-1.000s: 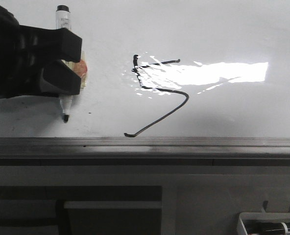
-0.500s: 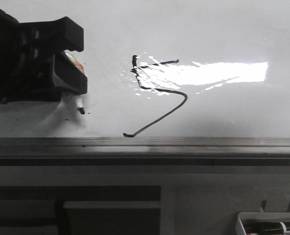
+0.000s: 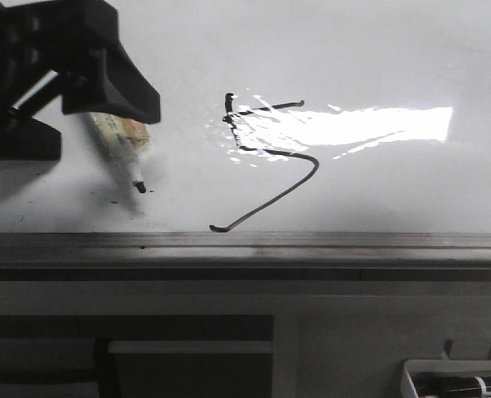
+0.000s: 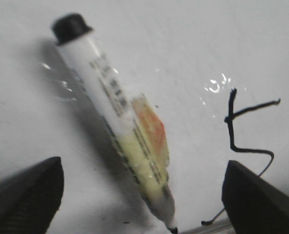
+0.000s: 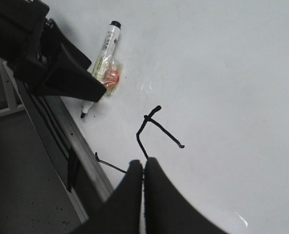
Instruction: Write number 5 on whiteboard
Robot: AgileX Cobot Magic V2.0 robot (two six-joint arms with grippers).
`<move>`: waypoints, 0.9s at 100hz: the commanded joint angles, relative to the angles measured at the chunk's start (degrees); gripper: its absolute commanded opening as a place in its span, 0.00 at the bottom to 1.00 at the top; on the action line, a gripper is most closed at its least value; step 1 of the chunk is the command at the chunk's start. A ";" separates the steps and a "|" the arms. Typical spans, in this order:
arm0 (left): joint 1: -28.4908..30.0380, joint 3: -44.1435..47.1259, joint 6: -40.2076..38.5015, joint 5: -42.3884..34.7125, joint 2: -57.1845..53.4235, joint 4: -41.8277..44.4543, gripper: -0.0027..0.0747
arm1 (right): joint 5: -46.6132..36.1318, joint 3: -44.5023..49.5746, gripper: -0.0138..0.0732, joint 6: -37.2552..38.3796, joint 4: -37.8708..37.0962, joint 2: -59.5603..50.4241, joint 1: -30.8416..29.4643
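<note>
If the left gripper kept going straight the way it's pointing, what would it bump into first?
Probably the marker. The left gripper is open and points down at the whiteboard, and the pen lies flat between its fingers, so it comes first, then the board. Depth is hard to judge.

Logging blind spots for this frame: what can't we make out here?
- Front view: the black left gripper covers the upper part of the white marker with the yellow-orange label; its cap end is hidden.
- Right wrist view: the black right gripper, jaws together, covers part of the thin black marker-drawn 5.
- Left wrist view: blurred; label text unreadable.
- Front view: glare on the glossy white whiteboard washes out the 5's upper strokes.
</note>
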 commanded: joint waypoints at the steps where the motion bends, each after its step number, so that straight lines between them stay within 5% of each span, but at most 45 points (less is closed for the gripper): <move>1: 0.42 -1.07 0.40 -1.63 -6.25 -0.08 0.84 | -4.37 -0.34 0.11 0.03 0.11 -3.57 -0.37; 25: 0.42 2.88 1.79 3.33 -23.19 2.02 0.62 | -9.58 10.17 0.11 0.44 0.11 -17.14 -0.37; 48: 0.42 8.59 1.79 7.74 -36.98 8.91 0.00 | -10.81 20.33 0.11 0.44 0.11 -29.95 -0.37; 90: 0.42 11.94 1.79 8.02 -41.45 9.12 0.01 | -8.45 23.35 0.11 0.44 0.11 -34.25 -0.37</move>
